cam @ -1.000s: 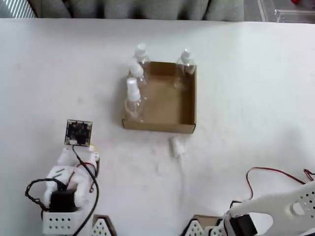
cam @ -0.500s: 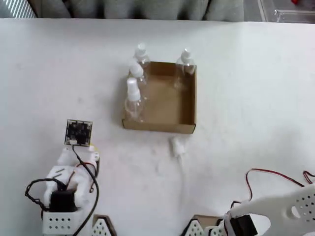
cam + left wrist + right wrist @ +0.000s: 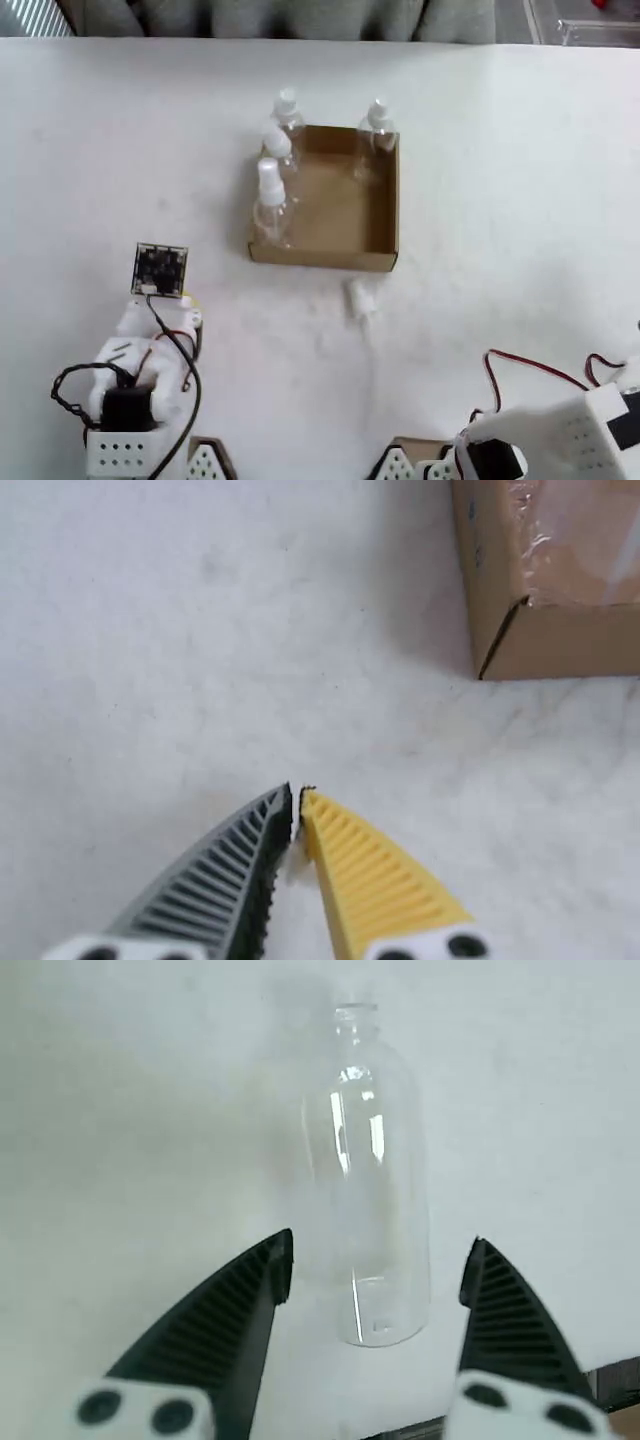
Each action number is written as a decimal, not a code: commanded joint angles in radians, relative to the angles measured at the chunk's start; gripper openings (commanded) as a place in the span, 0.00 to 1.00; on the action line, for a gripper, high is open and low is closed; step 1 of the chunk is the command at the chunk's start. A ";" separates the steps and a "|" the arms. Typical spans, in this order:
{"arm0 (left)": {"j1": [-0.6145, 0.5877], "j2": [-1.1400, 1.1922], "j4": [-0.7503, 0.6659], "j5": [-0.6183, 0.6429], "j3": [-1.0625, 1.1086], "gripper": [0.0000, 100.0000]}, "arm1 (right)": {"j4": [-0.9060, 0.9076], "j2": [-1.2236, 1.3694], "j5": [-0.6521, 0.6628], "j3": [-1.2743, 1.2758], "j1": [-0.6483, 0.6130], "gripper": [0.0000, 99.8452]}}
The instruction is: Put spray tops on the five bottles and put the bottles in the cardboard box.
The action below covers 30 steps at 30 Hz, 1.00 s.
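Clear plastic bottle (image 3: 370, 1180) without a spray top sits on the white bench (image 3: 520, 200), its open neck pointing away from the right end effector (image 3: 380, 1242). That end effector's two black ribbed fingers (image 3: 240, 1310) are spread wide, one on each side of the bottle's base, and neither touches it.

The brown cardboard box (image 3: 320, 257) stands open near the middle of the bench. Four clear bottles with white spray tops stand upright at it. One is against the left wall (image 3: 270, 200), and a second (image 3: 277, 148) and third (image 3: 287, 112) are toward the far left corner. The fourth (image 3: 377, 128) is at the far right corner. Whether the far ones stand inside the wall or just behind it is hard to tell.

A loose white spray top (image 3: 358, 298) lies on the bench just in front of the box, its thin tube trailing toward the arms.

The left end effector (image 3: 295, 792) hangs over bare bench with its grey finger (image 3: 225, 875) and yellow finger (image 3: 370, 875) pressed together, holding nothing. A corner of the box (image 3: 520, 640) lies ahead of it.
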 commanded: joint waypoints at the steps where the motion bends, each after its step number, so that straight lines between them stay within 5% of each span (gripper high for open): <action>1: -0.010 -0.012 0.003 -0.008 -0.002 0.02 | -0.134 -0.073 -0.008 0.071 -0.028 0.24; 30: -0.010 -0.012 0.003 -0.008 -0.002 0.02 | -0.243 0.058 0.057 0.087 -0.081 0.24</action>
